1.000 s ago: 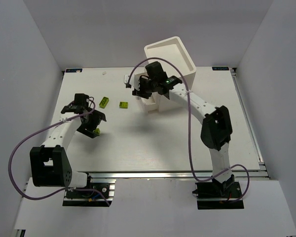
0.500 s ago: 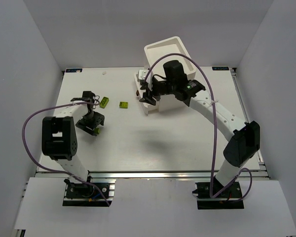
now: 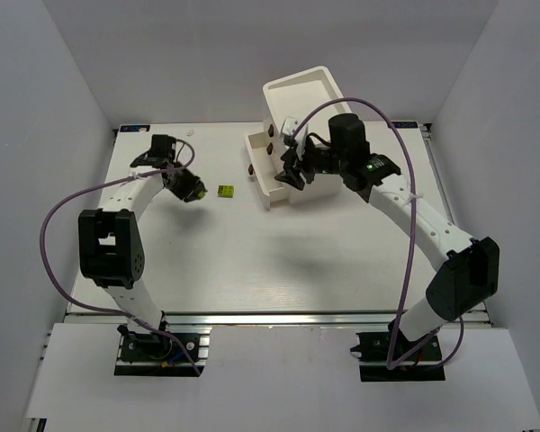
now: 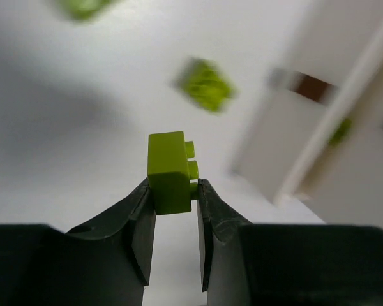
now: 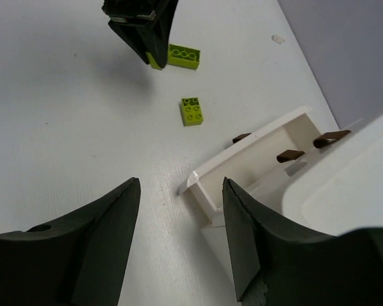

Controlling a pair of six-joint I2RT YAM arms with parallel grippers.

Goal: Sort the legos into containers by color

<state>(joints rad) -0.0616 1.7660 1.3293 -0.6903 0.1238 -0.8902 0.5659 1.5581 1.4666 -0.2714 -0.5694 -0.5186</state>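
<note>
**Top external:** left gripper (image 3: 189, 186) hung over the far left of the table (image 3: 252, 261). A loose yellow-green brick (image 3: 225, 191) lay just right of it. Right gripper (image 3: 292, 169) hovered at the pulled-out drawer (image 3: 263, 164) of the white cabinet (image 3: 317, 94).

**Left wrist:** jaws were clamped on the held yellow-green brick (image 4: 169, 171).

**Right wrist:** jaws stood apart, empty, above an open drawer's corner; the loose brick lay left of the drawer

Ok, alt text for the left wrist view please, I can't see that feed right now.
The left pincer grips a yellow-green lego by its sides, studs facing right. Blurred behind it on the white table lie two more yellow-green legos, with the white drawer cabinet at the right edge.
</note>
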